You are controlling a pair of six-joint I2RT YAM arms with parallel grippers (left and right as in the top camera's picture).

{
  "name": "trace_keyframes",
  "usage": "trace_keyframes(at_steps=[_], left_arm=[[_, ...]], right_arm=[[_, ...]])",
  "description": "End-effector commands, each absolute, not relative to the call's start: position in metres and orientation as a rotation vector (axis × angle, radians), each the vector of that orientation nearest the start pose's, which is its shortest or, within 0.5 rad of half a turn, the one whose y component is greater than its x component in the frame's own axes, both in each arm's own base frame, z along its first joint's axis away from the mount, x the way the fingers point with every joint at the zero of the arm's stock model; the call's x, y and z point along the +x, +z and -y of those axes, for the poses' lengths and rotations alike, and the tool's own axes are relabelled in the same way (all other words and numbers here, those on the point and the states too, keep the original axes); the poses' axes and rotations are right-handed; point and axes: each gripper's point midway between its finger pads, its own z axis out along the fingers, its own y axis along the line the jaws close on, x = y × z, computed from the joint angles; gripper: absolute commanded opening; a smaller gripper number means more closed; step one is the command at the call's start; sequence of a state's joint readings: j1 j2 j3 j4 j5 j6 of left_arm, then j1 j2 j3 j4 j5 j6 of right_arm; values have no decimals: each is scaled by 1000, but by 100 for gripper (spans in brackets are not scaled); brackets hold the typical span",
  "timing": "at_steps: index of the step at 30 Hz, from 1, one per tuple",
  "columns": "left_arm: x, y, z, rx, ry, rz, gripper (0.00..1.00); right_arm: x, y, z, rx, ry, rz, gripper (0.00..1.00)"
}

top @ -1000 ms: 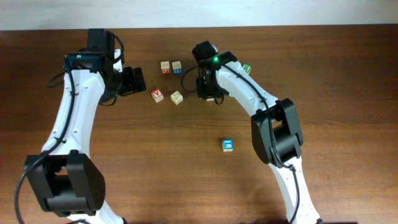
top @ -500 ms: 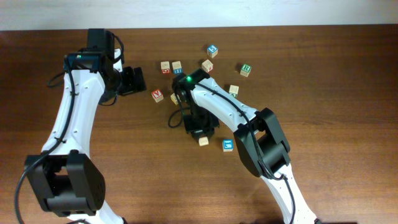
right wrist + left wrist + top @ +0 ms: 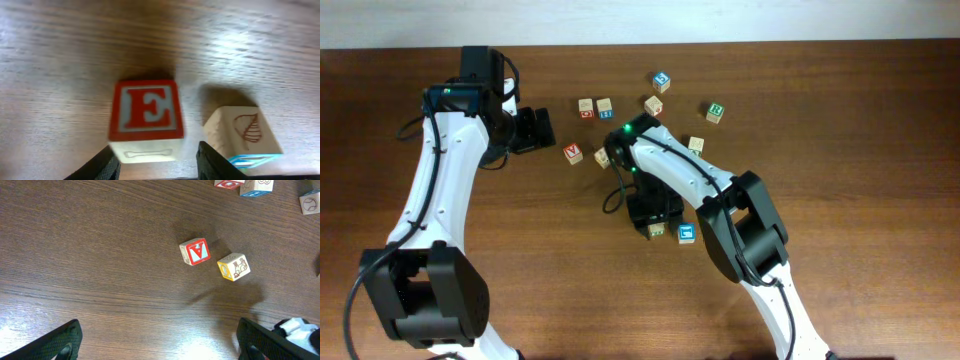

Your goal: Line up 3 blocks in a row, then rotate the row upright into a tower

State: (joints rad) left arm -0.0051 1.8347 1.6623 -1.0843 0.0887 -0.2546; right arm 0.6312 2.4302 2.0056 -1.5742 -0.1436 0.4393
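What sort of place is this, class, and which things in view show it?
Probably a robotics lab or test bench: a white-and-black left arm and right arm stand at a wooden table, with small alphabet blocks scattered on it.

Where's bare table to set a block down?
Free: wood between the left arm and right arm below the red V cube; the right side beyond the green-lettered cube. Crowded: top-centre cubes, and around the right gripper, E block, blue cube.
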Motion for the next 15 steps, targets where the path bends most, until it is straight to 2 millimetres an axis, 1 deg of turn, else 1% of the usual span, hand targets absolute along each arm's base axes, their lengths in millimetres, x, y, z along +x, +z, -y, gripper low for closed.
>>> trace_keyframes(at_steps=[1, 3, 5, 7, 8, 9, 11, 12, 13, 14, 15], left_arm=[[419, 154, 15, -333, -173, -2808, 97], [419, 154, 15, -333, -173, -2808, 97], [421, 154, 15, -332, -173, -2801, 97], [423, 155, 15, -331, -173, -2794, 97], [423, 155, 14, -332, -167, -2791, 97], [424, 155, 11, -337, -136, -2787, 97], [425, 155, -2, -358, -50, -2777, 98], [425, 155, -9, -377, -31, -2772, 98], [424, 155, -15, -397, -28, -2769, 98], [424, 155, -26, -432, -22, -2764, 98], [422, 155, -41, -483, -14, -2758, 98]], right_arm=[[308, 33, -232, -271, -117, -3503, 49], [328, 50, -239, -311, -32, -3432, 49], [349, 67, -250, -363, 56, -3332, 49], [370, 83, -264, -400, 139, -3220, 55], [386, 91, -275, -407, 193, -3140, 59], [397, 94, -282, -412, 228, -3086, 62], [425, 95, -301, -462, 301, -2946, 67], [433, 92, -308, -498, 319, -2898, 70], [441, 86, -315, -562, 329, -2849, 75], [445, 81, -319, -606, 333, -2816, 78], [450, 70, -322, -671, 329, -2785, 79]])
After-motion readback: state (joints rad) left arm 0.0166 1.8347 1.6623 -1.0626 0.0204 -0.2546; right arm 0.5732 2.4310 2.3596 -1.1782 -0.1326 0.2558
